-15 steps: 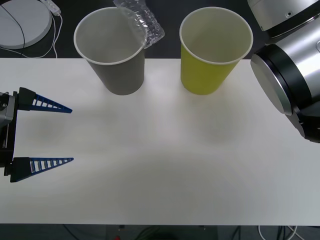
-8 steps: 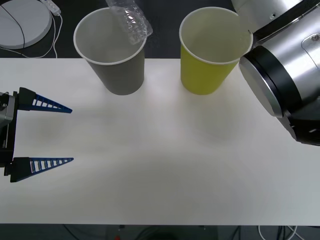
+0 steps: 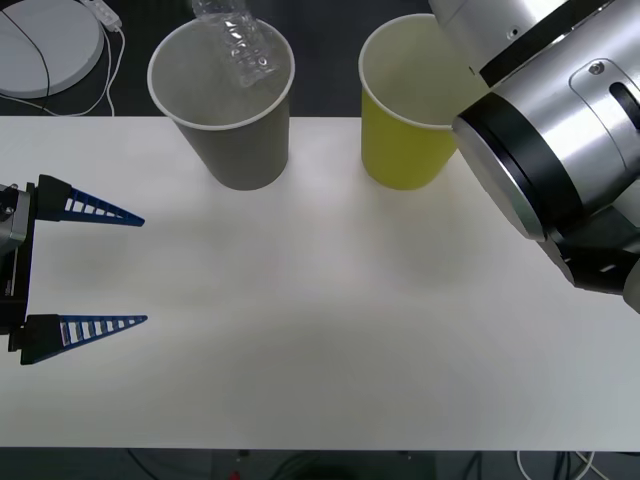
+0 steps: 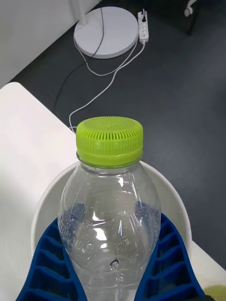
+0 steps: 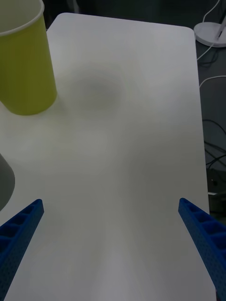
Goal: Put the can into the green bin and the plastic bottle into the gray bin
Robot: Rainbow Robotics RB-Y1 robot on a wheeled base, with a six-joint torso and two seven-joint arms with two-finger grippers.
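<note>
Plastic bottle [image 4: 110,207], clear with a lime-green cap, is held clamped between the blue ribbed fingers [image 4: 167,263] of the right end effector [image 4: 113,277], directly above the open mouth of the gray bin [image 3: 225,120]. In the front view it hangs tilted over that bin's rim. The step in hand is judged to be the bottle's delivery; a release, perhaps after a slight lowering, is what the next move calls for. The green bin [image 3: 415,120] stands beside the gray one on the tabletop [image 3: 320,320]. The left end effector [image 3: 85,268] is parked at the tabletop's left edge, fingers spread apart and empty.
</note>
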